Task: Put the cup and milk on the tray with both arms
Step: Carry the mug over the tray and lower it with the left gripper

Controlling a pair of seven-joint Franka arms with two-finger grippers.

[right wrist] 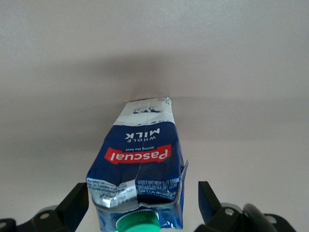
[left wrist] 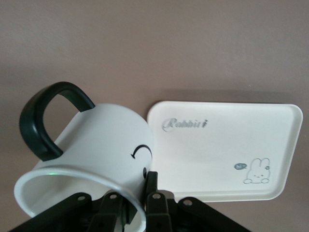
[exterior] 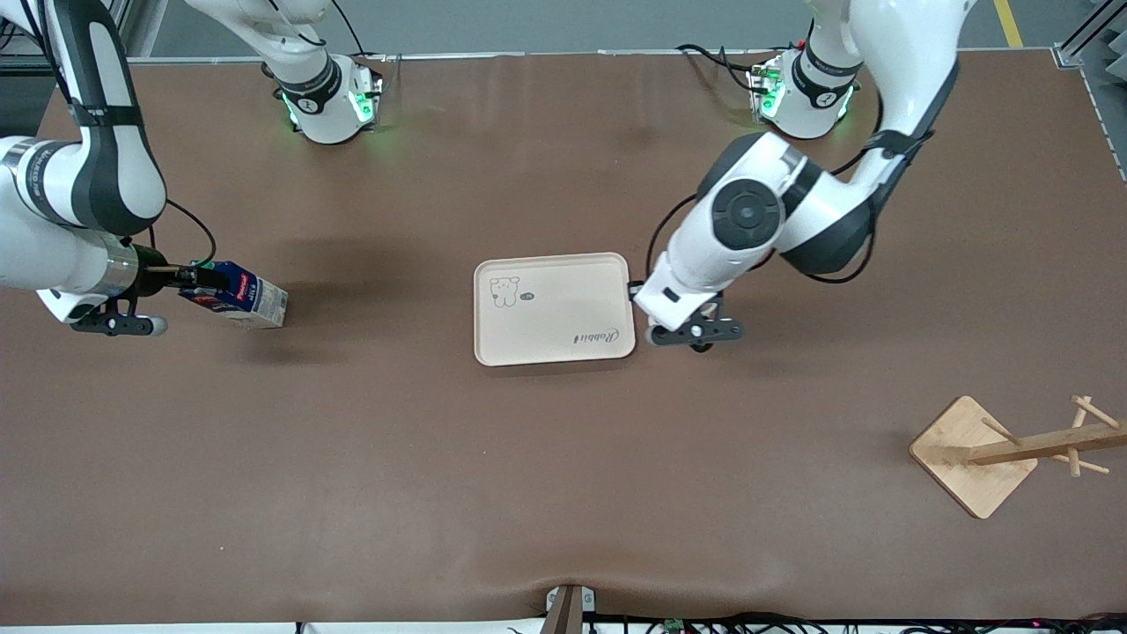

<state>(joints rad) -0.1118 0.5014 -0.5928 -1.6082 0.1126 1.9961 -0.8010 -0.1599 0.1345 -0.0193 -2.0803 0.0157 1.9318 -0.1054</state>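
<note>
The cream tray lies mid-table with nothing on it; it also shows in the left wrist view. My left gripper hangs at the tray's edge toward the left arm's end. It is shut on the rim of the white smiley cup, one finger inside and one outside; the cup tilts and its black handle sticks out. The arm hides the cup in the front view. My right gripper is open around the top of the dark blue milk carton, standing on the table toward the right arm's end; the green cap faces the wrist.
A wooden mug stand with a square base and pegs stands nearer the front camera toward the left arm's end. Brown table lies between the carton and the tray.
</note>
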